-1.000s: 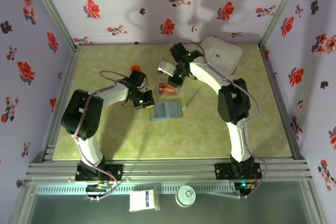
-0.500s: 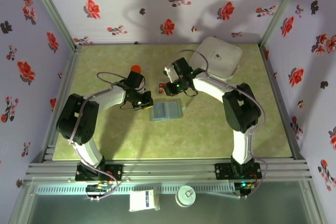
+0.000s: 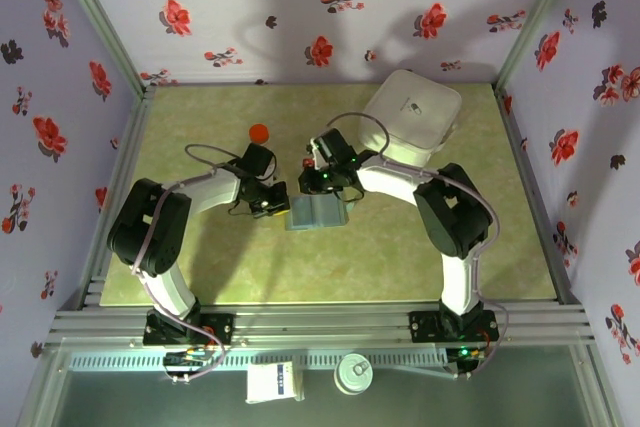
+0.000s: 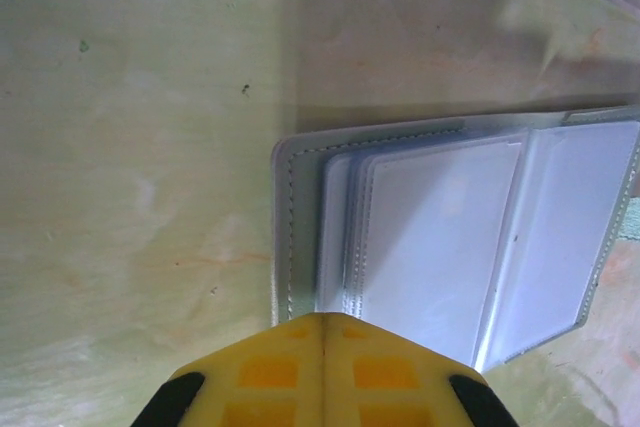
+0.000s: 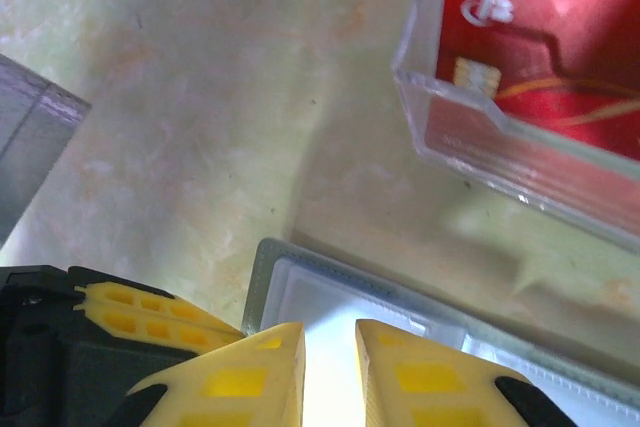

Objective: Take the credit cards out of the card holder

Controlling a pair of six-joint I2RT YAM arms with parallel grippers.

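Left gripper [image 4: 322, 325] clenched on nothing, tips at card holder [image 4: 450, 237] edge. Right gripper [image 5: 330, 335] narrowly parted over sleeve, seemingly empty. Extraction step; next needs a pinch on a card edge.

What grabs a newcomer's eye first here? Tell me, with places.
Both arms meet mid-table over the open grey-blue card holder: the left pincer, shut, at its left edge, the right pincer, jaws a slit apart, over its far edge. Just beyond lies a clear box with a red card inside, and a large white case sits at the table's far right corner.
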